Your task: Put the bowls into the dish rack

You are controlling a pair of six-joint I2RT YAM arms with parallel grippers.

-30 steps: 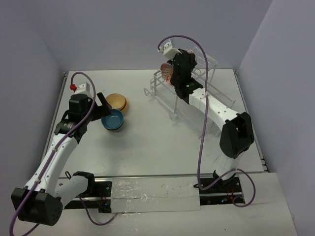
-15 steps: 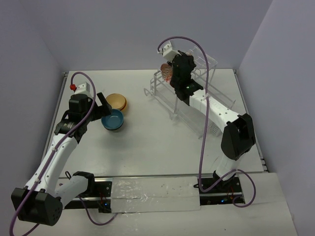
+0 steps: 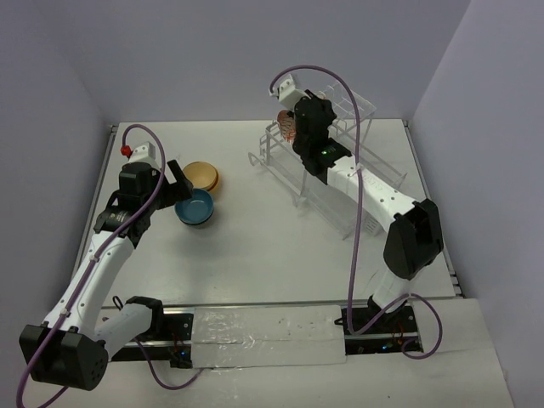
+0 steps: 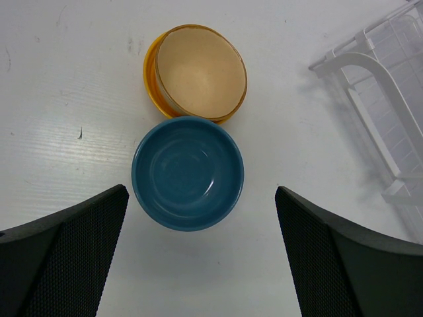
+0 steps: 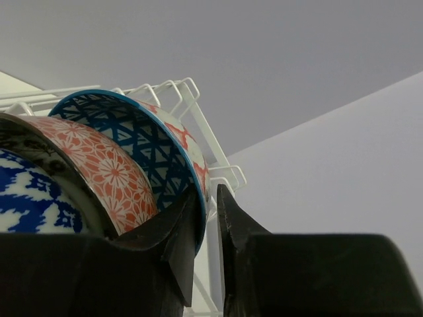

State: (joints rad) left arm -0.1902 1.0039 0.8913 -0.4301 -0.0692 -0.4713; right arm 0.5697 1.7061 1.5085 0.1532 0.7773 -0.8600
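A blue bowl (image 3: 195, 206) sits on the white table, and in the left wrist view (image 4: 188, 173) it lies between my spread fingers. Just beyond it a tan bowl (image 4: 198, 69) is nested in an orange-yellow bowl (image 4: 150, 66). My left gripper (image 3: 180, 189) hovers open above the blue bowl. My right gripper (image 3: 294, 129) is at the far left top of the dish rack (image 3: 270, 155), starting to open around the rim of a blue-lattice bowl (image 5: 142, 142) that stands on edge in the rack. A red flower-patterned bowl (image 5: 92, 165) and a blue-and-white bowl (image 5: 26, 198) stand beside it.
The white wire rack (image 4: 370, 79) fills the right half of the table, its near corner to the right of the blue bowl. Purple walls close in the table at the back and on both sides. A purple cable loops over the right arm.
My right gripper has shifted slightly left and toward me along the rack top with the patterned bowl. The left arm and the bowls on the table have not moved.
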